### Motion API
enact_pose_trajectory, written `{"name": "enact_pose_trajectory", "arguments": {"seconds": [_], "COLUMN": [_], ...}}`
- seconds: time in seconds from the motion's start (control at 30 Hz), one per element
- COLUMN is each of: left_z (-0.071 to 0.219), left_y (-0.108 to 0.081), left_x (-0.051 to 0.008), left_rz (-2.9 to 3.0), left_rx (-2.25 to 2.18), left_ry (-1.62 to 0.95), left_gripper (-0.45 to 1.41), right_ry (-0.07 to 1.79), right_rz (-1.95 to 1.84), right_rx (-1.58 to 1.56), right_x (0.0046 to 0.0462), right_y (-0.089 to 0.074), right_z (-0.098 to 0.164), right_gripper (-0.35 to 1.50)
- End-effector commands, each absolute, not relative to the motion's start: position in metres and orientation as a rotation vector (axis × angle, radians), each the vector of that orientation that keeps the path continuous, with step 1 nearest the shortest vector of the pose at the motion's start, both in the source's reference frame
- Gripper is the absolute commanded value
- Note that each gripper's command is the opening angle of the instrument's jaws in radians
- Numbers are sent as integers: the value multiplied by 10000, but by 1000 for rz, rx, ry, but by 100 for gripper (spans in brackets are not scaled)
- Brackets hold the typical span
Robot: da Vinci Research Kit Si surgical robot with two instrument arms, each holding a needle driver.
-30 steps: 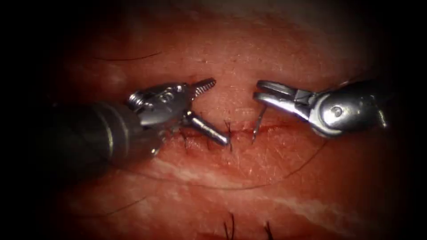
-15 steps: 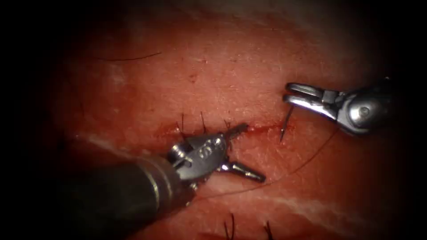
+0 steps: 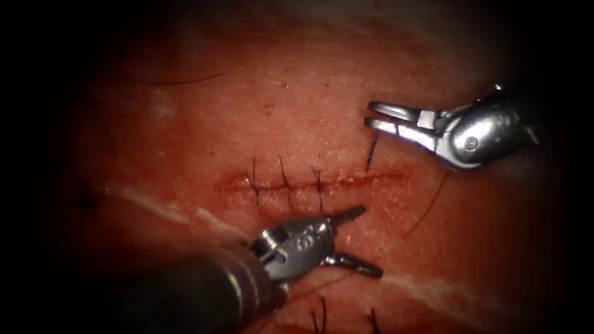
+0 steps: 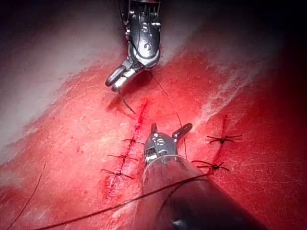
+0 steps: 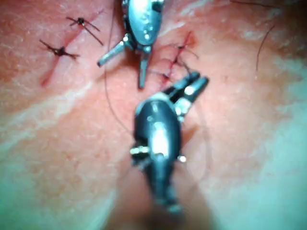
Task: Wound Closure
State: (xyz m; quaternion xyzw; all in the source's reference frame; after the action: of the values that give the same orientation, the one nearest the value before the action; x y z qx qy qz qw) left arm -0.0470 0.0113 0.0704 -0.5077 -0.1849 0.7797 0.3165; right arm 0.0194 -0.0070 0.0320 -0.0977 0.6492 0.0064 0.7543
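Right tool (image 3: 378,117), jaws clamped on the curved needle (image 3: 371,151) above the cut's (image 3: 371,179) unstitched right end; left tool (image 3: 362,241) gapes wide, empty, below three stitches (image 3: 284,182).

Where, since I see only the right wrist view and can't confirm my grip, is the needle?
Observer: In the endoscope view, the right tool holds the needle near one end. Its point hangs over the unstitched right end of the cut, apparently clear of the tissue.
Operator: And the left tool?
Observer: The left tool sits below the cut, fingers open, holding nothing.
Operator: The thread?
Observer: The thread arcs down right of the cut, then runs under the left tool.
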Motion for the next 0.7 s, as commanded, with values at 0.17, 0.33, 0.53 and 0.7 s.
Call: {"name": "enact_pose_trajectory", "arguments": {"seconds": [0.17,0.33,0.53,0.7], "left_z": [716,716,715,716], "left_y": [102,99,98,98], "left_x": [-478,-477,-477,-477], "left_rz": [2065,2070,2071,2071], "left_rx": [-1339,-1346,-1348,-1348], "left_ry": [-504,-511,-513,-514], "left_gripper": [53,53,53,53], "right_ry": [1426,1421,1416,1425], "right_rz": [-58,-110,-144,-157], "right_rx": [-266,-318,-361,-388], "right_x": [209,207,209,211], "right_y": [-85,-89,-91,-89], "right_z": [332,339,350,351], "right_gripper": [-35,-35,-35,-35]}}
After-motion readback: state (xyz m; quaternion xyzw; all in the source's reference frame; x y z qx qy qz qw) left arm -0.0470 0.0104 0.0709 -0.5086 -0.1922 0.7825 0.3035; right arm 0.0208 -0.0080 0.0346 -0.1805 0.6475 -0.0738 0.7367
